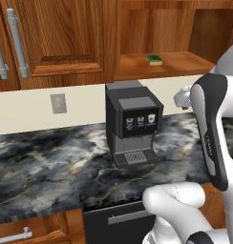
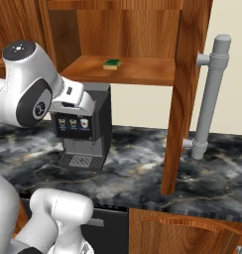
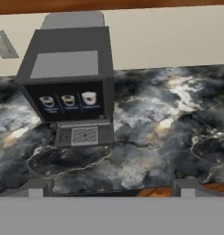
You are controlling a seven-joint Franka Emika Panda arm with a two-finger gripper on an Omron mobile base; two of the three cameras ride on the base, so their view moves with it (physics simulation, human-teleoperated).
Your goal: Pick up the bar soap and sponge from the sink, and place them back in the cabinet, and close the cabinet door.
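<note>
The green-topped sponge [image 1: 154,60] [image 2: 112,63] lies flat on the wooden shelf [image 2: 143,73] inside the open reddish-brown cabinet [image 2: 128,30]. The cabinet door [image 2: 185,84] stands swung out, edge-on to the right base view, its long silver bar handle [image 2: 210,99] facing right. My gripper [image 3: 112,189] is open, its two tips far apart with nothing between them. It hangs over the marble counter, below the shelf and looking down at the coffee machine; the white hand [image 2: 73,97] sits just in front of that machine's top. The bar soap and the sink are out of view.
A dark coffee machine [image 1: 132,125] [image 3: 70,87] stands on the marble counter [image 1: 47,162] under the open cabinet. A wall outlet [image 1: 58,103] is on the cream backsplash to its left. Closed wooden doors with silver handles [image 1: 18,43] fill the upper left. My own arm [image 1: 211,138] rises at the right.
</note>
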